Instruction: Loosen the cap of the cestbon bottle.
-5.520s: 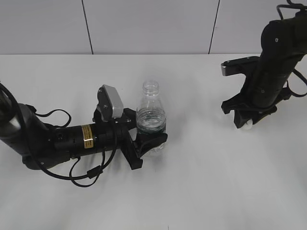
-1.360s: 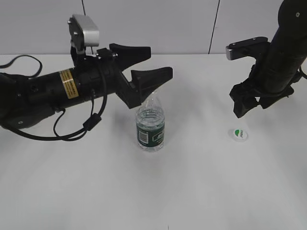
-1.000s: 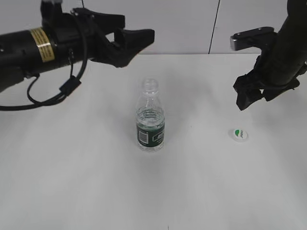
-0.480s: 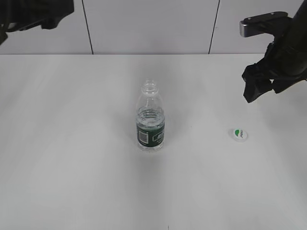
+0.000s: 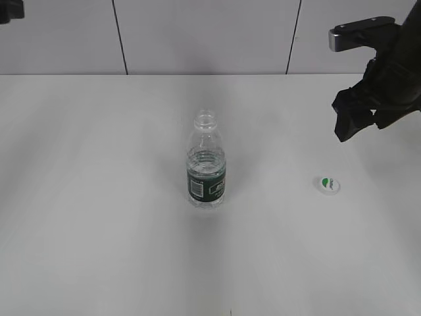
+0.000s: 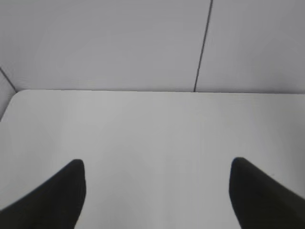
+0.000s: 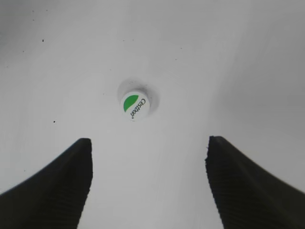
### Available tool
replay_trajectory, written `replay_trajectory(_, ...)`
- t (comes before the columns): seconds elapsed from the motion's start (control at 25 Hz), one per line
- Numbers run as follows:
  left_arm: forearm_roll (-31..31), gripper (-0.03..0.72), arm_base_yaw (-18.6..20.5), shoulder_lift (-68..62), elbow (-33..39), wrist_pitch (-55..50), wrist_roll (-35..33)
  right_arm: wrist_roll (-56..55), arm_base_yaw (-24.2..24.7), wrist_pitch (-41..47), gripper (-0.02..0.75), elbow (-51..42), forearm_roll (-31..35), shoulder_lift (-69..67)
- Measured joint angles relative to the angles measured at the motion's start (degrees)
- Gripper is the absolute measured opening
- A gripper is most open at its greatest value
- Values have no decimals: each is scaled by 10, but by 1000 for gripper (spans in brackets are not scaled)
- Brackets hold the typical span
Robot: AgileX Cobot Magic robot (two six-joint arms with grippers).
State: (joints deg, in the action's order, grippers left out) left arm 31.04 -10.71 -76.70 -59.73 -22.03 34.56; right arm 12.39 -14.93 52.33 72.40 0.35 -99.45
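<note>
The cestbon bottle (image 5: 207, 168) stands upright and uncapped in the middle of the white table, green label facing front. The white cap (image 5: 327, 185) with its green mark lies flat on the table to the bottle's right; it also shows in the right wrist view (image 7: 134, 105). My right gripper (image 5: 350, 122) hangs open and empty above and behind the cap; its jaws (image 7: 147, 148) are wide apart. My left gripper (image 6: 156, 167) is open and empty, facing bare table and wall; only a corner of the left arm (image 5: 10, 9) shows at the top left of the exterior view.
The white table (image 5: 99, 230) ends at a grey panelled wall (image 5: 197, 33) behind. In the left wrist view the table's far edge (image 6: 152, 90) meets the wall.
My left arm has let go of the bottle and pulled up and away to the top left, almost out of view. The right gripper has set the cap down and risen above it.
</note>
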Motion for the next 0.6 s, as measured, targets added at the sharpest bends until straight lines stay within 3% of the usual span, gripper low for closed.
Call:
replay_trajectory(0.12, -13, 557, 30, 0, -7, -7, -7, -1, 0, 1, 565, 0, 0, 0)
replay_trajectory(0.4, -58, 460, 90, -16, -7, -58, -59, -1, 0, 2, 565, 0, -16, 0)
replay_trajectory(0.6, -88, 445, 103, -18, -7, -77, -83, -13, 0, 5, 565, 0, -38, 0)
